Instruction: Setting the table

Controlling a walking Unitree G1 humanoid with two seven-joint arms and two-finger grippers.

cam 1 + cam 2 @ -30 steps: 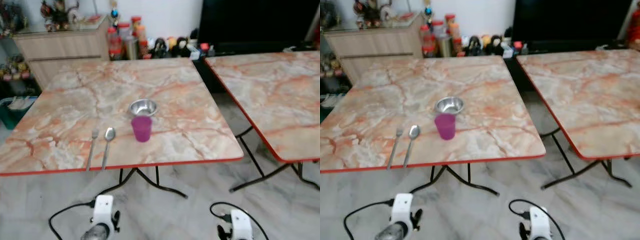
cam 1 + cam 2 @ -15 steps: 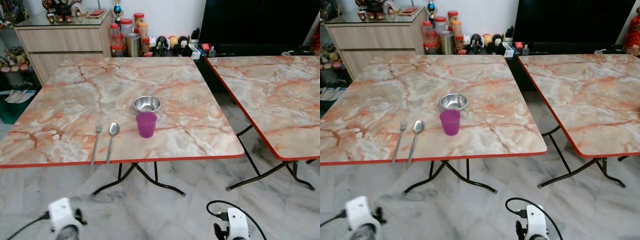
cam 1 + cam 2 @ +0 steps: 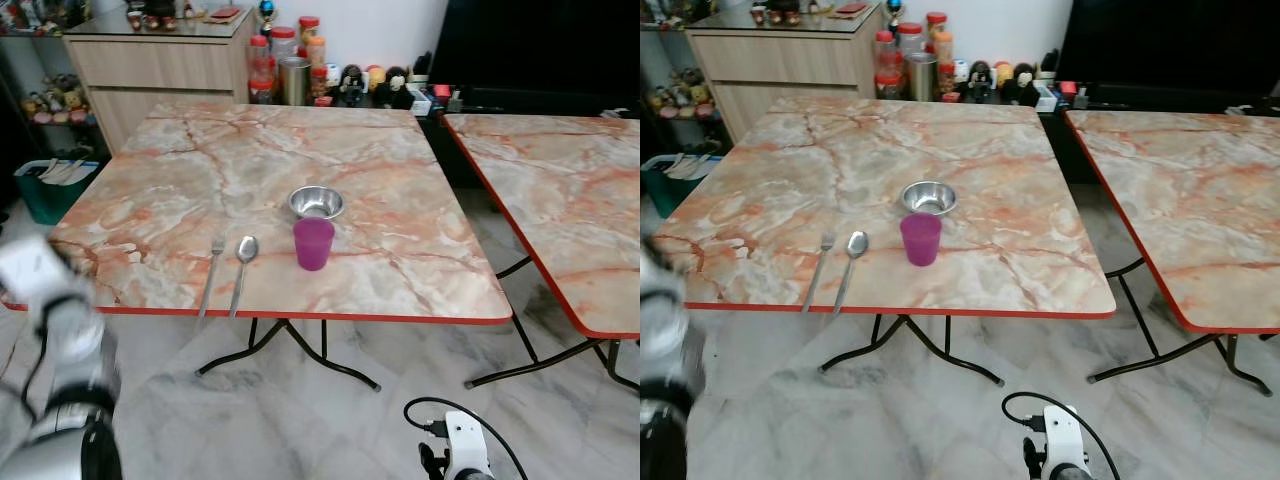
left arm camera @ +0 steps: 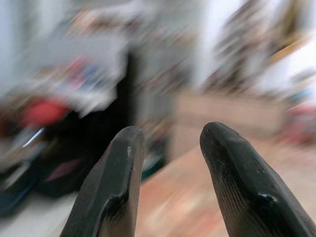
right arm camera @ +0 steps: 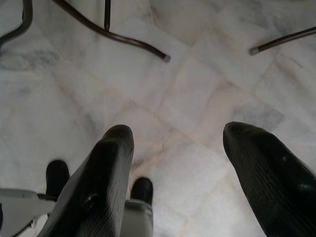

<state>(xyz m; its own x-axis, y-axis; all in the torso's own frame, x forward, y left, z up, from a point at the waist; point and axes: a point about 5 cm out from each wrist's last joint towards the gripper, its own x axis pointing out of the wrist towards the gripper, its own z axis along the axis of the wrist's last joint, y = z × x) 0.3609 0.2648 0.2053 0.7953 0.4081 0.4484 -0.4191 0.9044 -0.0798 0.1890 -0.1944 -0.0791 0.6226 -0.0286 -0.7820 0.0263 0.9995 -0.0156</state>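
Left eye view: my left gripper (image 4: 168,182) has swung up beside the marble table (image 3: 150,210), fingers apart, empty; right gripper (image 5: 182,182) hangs open. Purple plastic cup (image 3: 313,243) stands just in front of steel bowl (image 3: 317,203).

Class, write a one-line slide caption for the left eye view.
Fork, spoon, purple cup and steel bowl on marble table.

a home: marble folding table (image 3: 400,190), cluttered sideboard (image 3: 150,55).

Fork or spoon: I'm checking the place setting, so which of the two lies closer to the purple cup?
The spoon. It lies between the fork and the purple cup, with the fork on its far side.
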